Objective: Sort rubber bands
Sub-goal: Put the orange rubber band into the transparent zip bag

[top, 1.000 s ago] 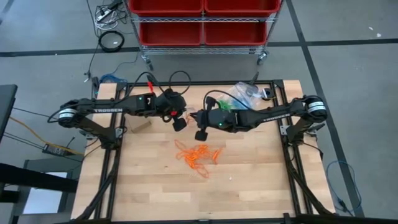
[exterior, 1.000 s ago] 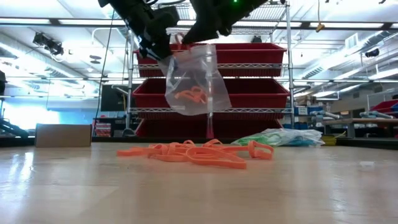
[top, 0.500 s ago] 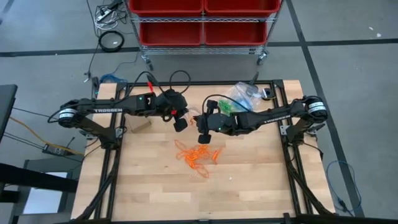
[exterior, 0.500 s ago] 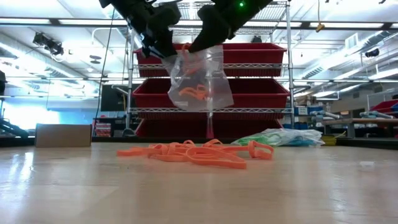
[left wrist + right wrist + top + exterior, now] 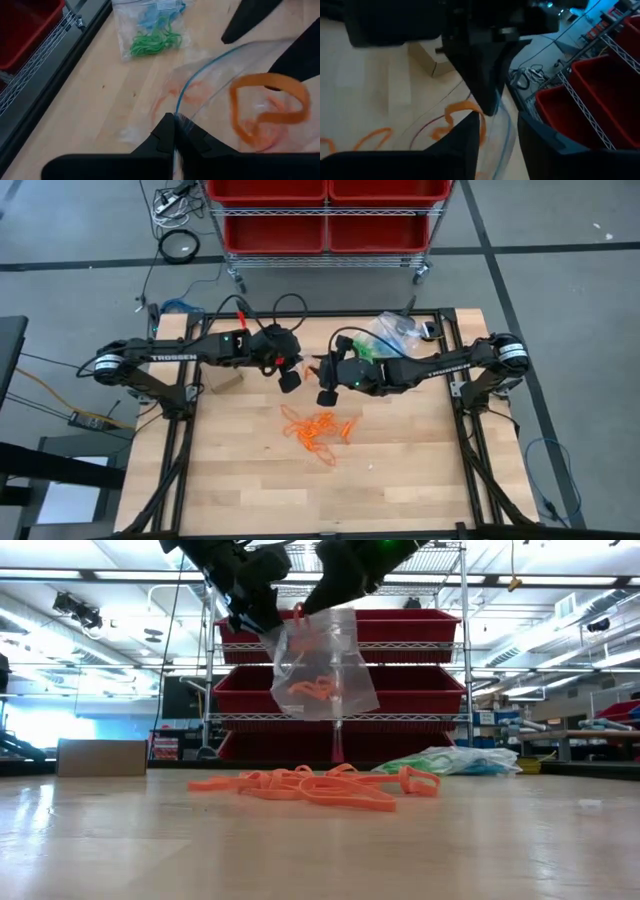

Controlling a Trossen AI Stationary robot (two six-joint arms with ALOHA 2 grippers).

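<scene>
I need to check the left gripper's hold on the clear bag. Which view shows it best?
The left wrist view: the left gripper is shut on the clear bag's rim, close up. The low view shows the bag hanging from it; the high view gives only the gripper's place; the right wrist view shows it dark from outside.

Orange rubber bands (image 5: 318, 430) on pale wood table (image 5: 420, 470); clear bag (image 5: 322, 665) with orange bands; second clear bag (image 5: 152, 27) with green and blue bands; red bins (image 5: 400, 690); black arms.
</scene>
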